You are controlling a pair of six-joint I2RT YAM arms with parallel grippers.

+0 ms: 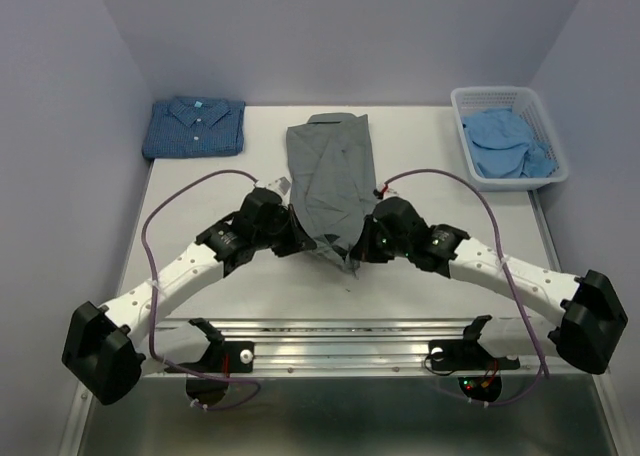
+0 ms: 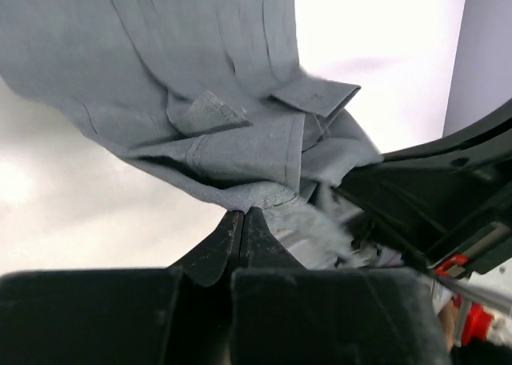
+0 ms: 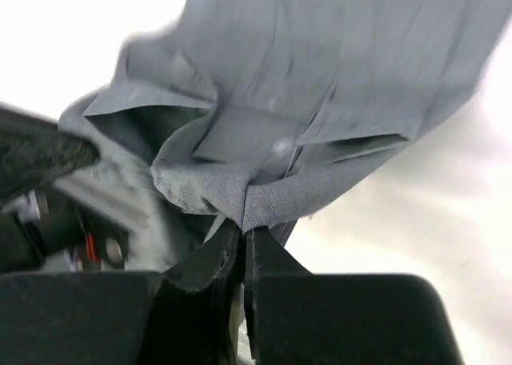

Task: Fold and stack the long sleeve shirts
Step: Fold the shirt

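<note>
The plain grey shirt [image 1: 332, 171] lies lengthwise in the middle of the table, folded into a narrow strip. Its near end is lifted off the table. My left gripper [image 1: 300, 238] is shut on the near left part of that end [image 2: 240, 190]. My right gripper [image 1: 360, 246] is shut on the near right part [image 3: 240, 190]. The two grippers are close together. The dark blue dotted shirt [image 1: 196, 126] lies folded at the far left. The pale blue shirt [image 1: 507, 142] lies crumpled in the basket.
The white lattice basket [image 1: 461, 109] stands at the far right. Purple cables loop from both arms over the table. A metal rail [image 1: 340, 334] runs along the near edge.
</note>
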